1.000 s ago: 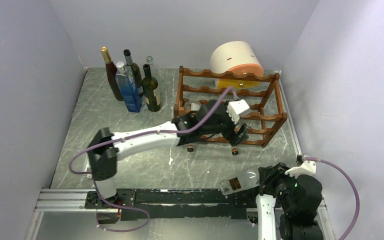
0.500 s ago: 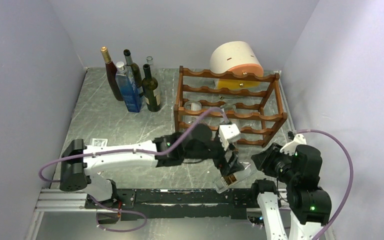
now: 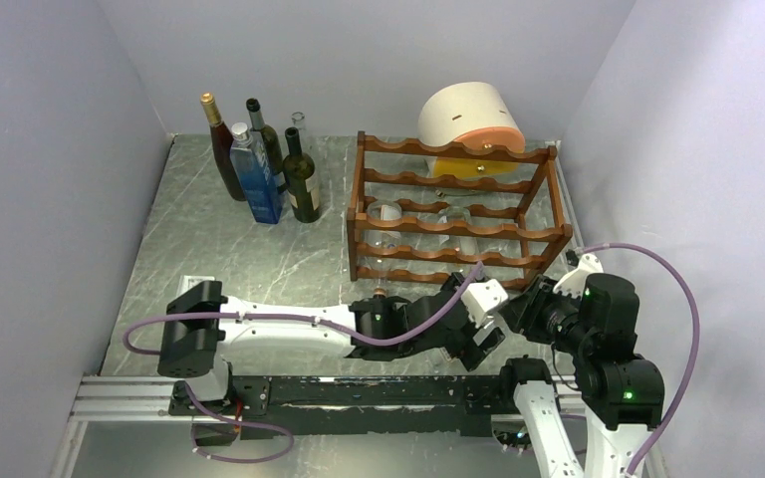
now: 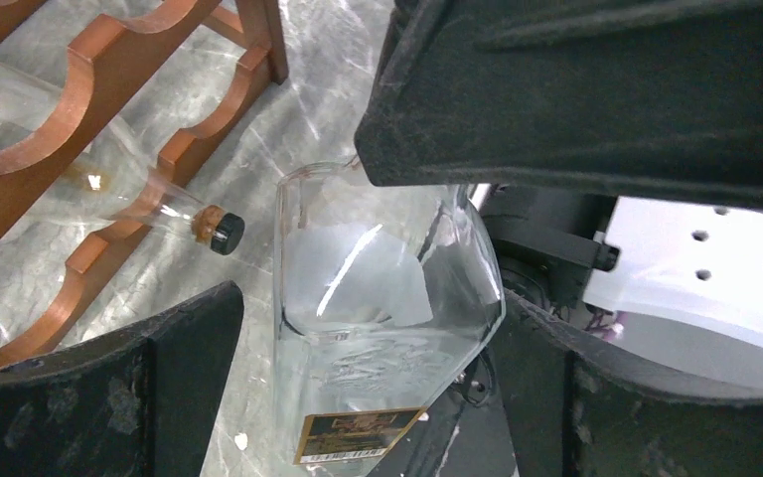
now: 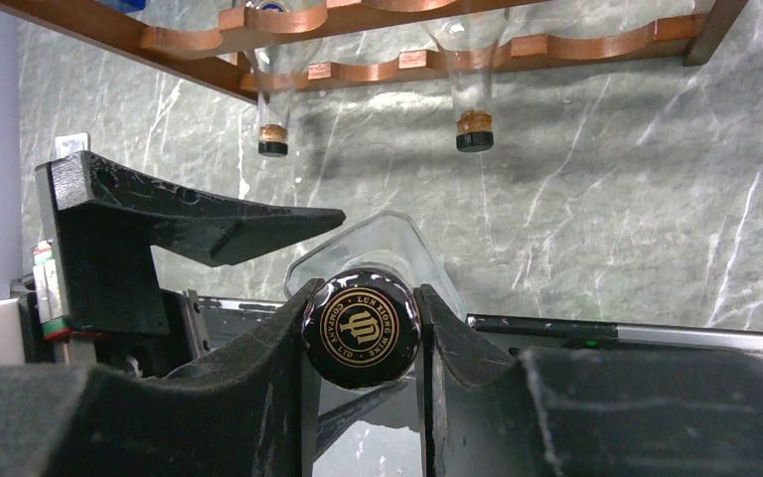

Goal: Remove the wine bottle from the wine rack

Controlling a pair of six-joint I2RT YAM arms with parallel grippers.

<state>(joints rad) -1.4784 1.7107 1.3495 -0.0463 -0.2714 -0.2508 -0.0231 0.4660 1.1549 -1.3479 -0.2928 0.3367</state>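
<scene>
The reddish-brown wine rack [image 3: 455, 214] stands at the back right and holds clear bottles; two corked necks [image 5: 273, 139] poke out toward the front. It also shows in the left wrist view [image 4: 109, 109]. A clear square-sided bottle [image 4: 378, 298] with a gold label is off the rack near the front edge. My right gripper [image 3: 523, 314] is shut on its black cap [image 5: 361, 325]. My left gripper [image 3: 480, 344] is open and straddles the bottle's body; its left finger [image 4: 109, 397] stands apart from the glass. In the top view the bottle is mostly hidden under the left gripper.
Several upright bottles [image 3: 259, 164] stand at the back left. A white-and-orange cylinder [image 3: 470, 124] lies behind the rack. The metal rail [image 3: 359, 388] runs along the front edge. Grey walls close in on the left, back and right.
My left arm has swung from the rack's front down to the front right, and its open jaws now sit around the bottle. My right gripper has shifted and turned with the bottle.
</scene>
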